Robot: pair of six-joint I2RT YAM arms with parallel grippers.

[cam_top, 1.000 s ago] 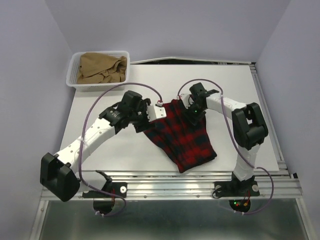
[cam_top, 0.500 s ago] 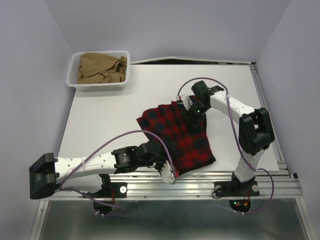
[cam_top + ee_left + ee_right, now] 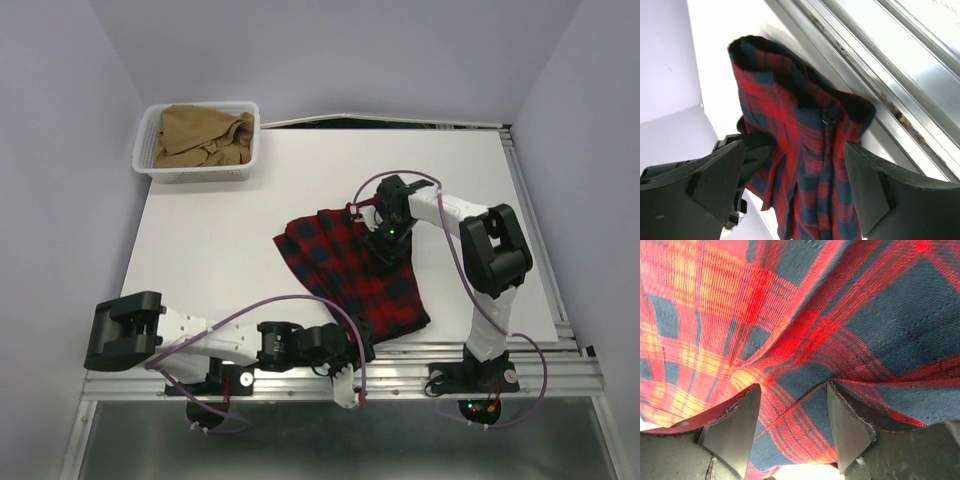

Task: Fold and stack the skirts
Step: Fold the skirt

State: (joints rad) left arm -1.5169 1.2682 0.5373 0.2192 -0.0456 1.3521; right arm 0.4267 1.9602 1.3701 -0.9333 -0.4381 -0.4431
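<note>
The red-and-navy tartan skirt (image 3: 340,270) lies spread on the white table, its near corner at the front rail. My left gripper (image 3: 355,350) sits low at that near corner. In the left wrist view its fingers (image 3: 720,175) stand wide apart with the skirt (image 3: 790,115) between them. My right gripper (image 3: 385,240) rests on the skirt's far right part. Its jaws are apart in the right wrist view (image 3: 792,390), with plaid cloth (image 3: 790,315) filling the gap and draping over the tips. The tan-brown skirt (image 3: 200,135) lies crumpled in the basket.
The white mesh basket (image 3: 197,175) stands at the table's far left corner. A metal rail (image 3: 400,360) runs along the near edge, also in the left wrist view (image 3: 900,80). Purple walls close in the left, right and back.
My left arm has swung from the skirt's far left corner down to the near edge and folded low. The skirt still lies spread. The right gripper shifted slightly.
</note>
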